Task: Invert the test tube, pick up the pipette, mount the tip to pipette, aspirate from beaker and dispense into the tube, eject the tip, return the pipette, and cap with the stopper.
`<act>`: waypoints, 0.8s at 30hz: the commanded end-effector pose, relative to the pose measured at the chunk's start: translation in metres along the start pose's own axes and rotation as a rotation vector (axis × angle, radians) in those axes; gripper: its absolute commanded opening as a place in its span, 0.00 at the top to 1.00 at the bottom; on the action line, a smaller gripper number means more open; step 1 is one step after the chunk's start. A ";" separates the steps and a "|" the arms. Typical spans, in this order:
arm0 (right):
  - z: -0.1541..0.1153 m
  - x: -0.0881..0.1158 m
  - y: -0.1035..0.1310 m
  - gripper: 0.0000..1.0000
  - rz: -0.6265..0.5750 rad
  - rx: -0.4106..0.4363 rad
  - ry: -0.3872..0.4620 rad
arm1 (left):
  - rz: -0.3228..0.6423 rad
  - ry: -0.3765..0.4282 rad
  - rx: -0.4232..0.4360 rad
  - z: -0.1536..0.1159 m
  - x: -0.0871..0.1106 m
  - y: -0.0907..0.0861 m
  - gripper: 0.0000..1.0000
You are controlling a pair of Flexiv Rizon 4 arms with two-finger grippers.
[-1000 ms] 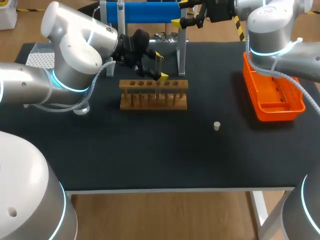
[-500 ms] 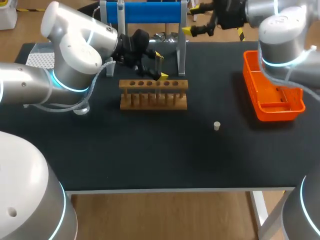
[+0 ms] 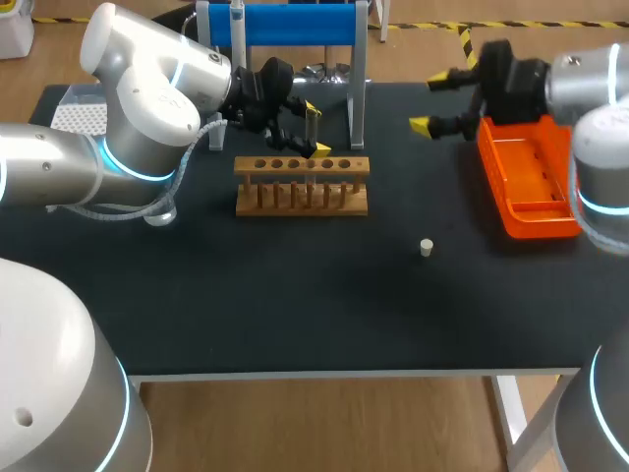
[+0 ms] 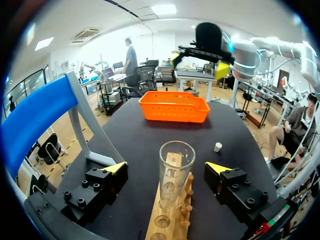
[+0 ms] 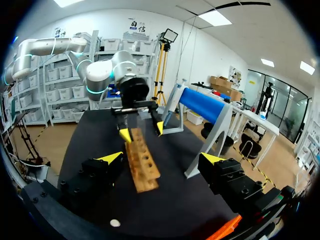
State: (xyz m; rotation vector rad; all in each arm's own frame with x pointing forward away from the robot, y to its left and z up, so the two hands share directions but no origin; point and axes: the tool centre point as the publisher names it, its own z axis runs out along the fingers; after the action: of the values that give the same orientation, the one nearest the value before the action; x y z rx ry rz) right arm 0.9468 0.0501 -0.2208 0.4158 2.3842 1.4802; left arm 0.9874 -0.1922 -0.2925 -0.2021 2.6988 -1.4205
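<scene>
Fingers, left: you've got the left fingers [image 4: 116, 168] spread wide, one on each side of the test tube [image 4: 175, 172]. There's a gap on both sides, so no contact w/ the glass.
Fingers, right: your right fingers [image 3: 420, 125] are wide open w/ nothing btwn them. They're held above the surface [image 3: 295, 295] just beside the orange basket's [image 3: 521, 221] far corner, pointing across at the rack.
Tube: upright in the wooden rack [image 3: 302, 187], long axis vertical, open mouth up.
Rack: lies lengthwise, left to right across the surface in the head view.
Stopper: the small pale stopper [image 3: 427, 247] sits alone on the surface btwn rack and basket, well apart from both sets of fingers.
Hidden: the tube's foot is sunk in the rack. From the head view you can barely pick the tube out against the left fingers. The basket is cut off in the right wrist view. Whatever hangs on the blue stand [image 3: 295, 25] is too small to tell.
</scene>
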 end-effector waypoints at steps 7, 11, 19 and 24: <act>-0.052 0.065 -0.049 0.00 0.051 -0.015 -0.030 | -0.001 0.003 -0.003 0.000 -0.001 -0.001 0.00; -0.053 0.084 -0.070 0.00 0.041 0.013 -0.028 | -0.001 0.003 -0.003 0.000 -0.001 -0.001 0.00; -0.050 0.107 -0.105 0.00 0.059 0.008 -0.036 | -0.001 0.003 -0.003 0.000 -0.001 -0.001 0.00; -0.044 0.118 -0.121 0.00 0.051 0.012 -0.033 | -0.001 0.003 -0.003 0.000 -0.001 -0.001 0.00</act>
State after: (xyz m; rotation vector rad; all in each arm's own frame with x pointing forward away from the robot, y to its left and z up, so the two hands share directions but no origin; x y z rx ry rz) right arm 0.8176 0.0066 -0.3141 0.4975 2.3974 1.4711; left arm 0.9874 -0.1922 -0.2925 -0.2021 2.6987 -1.4207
